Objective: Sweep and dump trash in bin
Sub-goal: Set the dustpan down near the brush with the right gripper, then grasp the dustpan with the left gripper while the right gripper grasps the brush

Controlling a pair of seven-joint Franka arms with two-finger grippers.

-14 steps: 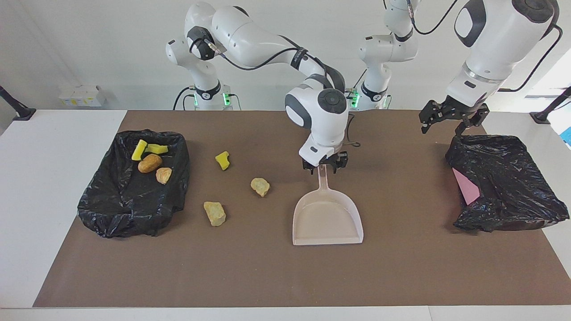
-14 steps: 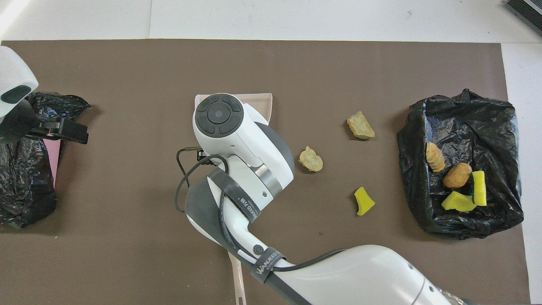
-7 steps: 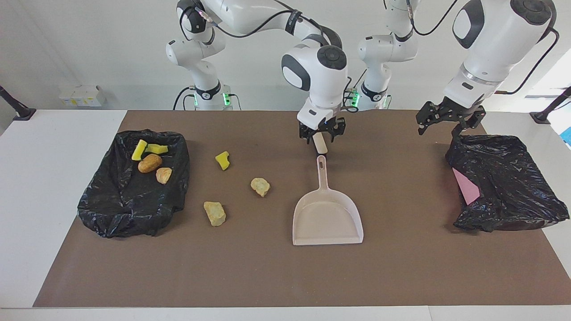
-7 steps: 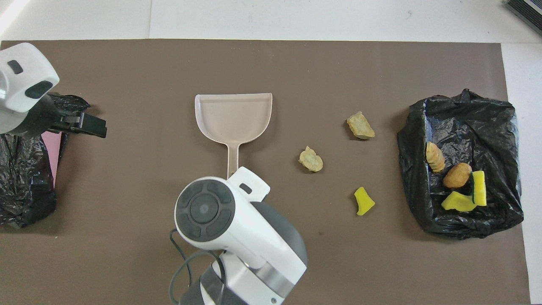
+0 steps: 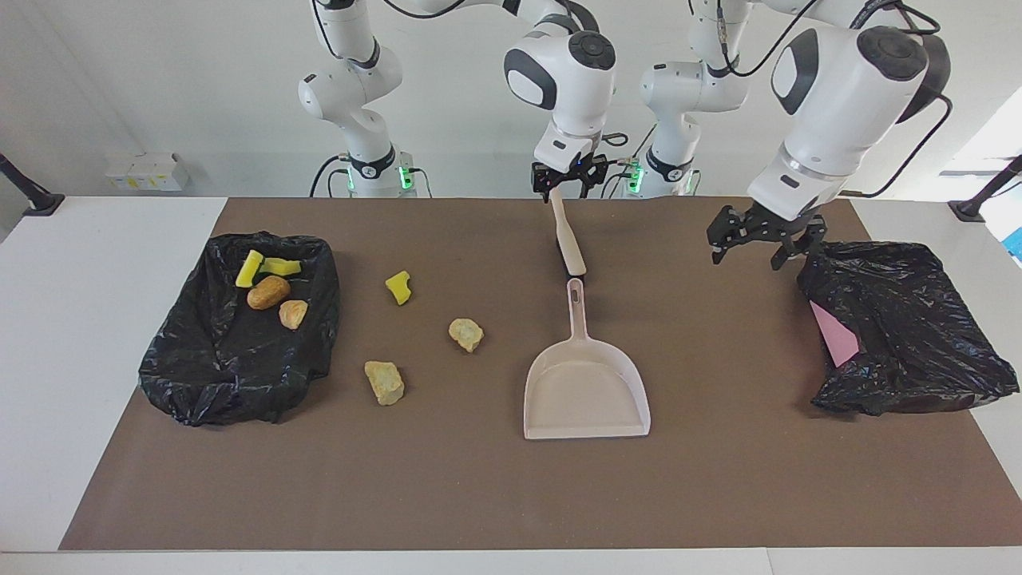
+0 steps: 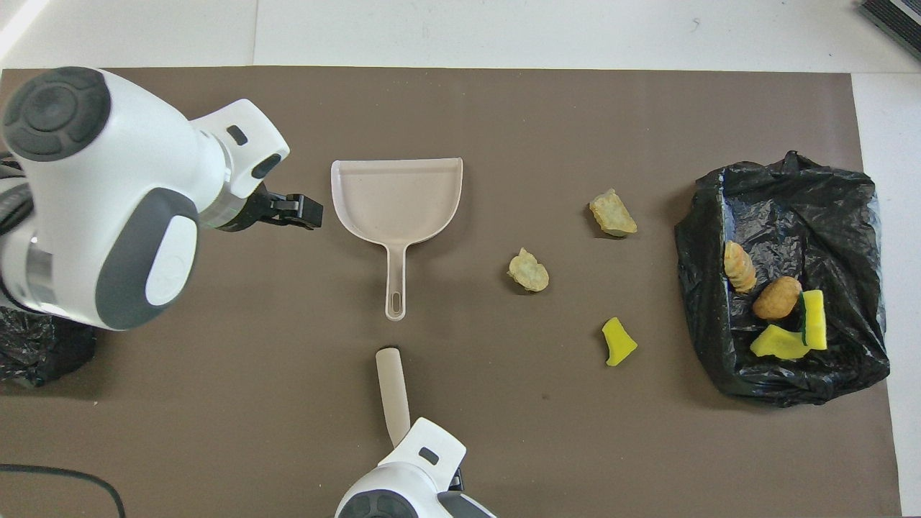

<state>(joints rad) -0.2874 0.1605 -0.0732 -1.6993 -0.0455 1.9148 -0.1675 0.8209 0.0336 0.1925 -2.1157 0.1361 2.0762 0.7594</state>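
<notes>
The beige dustpan (image 5: 585, 391) (image 6: 396, 194) lies empty on the brown mat, its handle toward the robots. The beige brush (image 5: 566, 239) (image 6: 392, 396) lies just nearer to the robots, its handle hidden under my right gripper (image 5: 568, 182). That gripper is open over the brush's robot-ward end; I cannot tell whether it touches. Loose trash lies toward the right arm's end: a yellow sponge chunk (image 5: 398, 287) (image 6: 618, 342) and two pale lumps (image 5: 466, 334) (image 5: 384, 382). My left gripper (image 5: 746, 249) (image 6: 306, 212) hangs open over the mat beside the dustpan, holding nothing.
A bin lined with a black bag (image 5: 231, 367) (image 6: 791, 381) at the right arm's end holds two yellow sponge pieces, a brown oval (image 5: 268, 292) and a tan piece. Another black bag (image 5: 910, 335) with a pink sheet (image 5: 834, 337) lies at the left arm's end.
My right gripper left the dustpan's handle and drew back toward the robots, along the brush. My left arm swung from its bag toward the dustpan. Dustpan and trash stayed put.
</notes>
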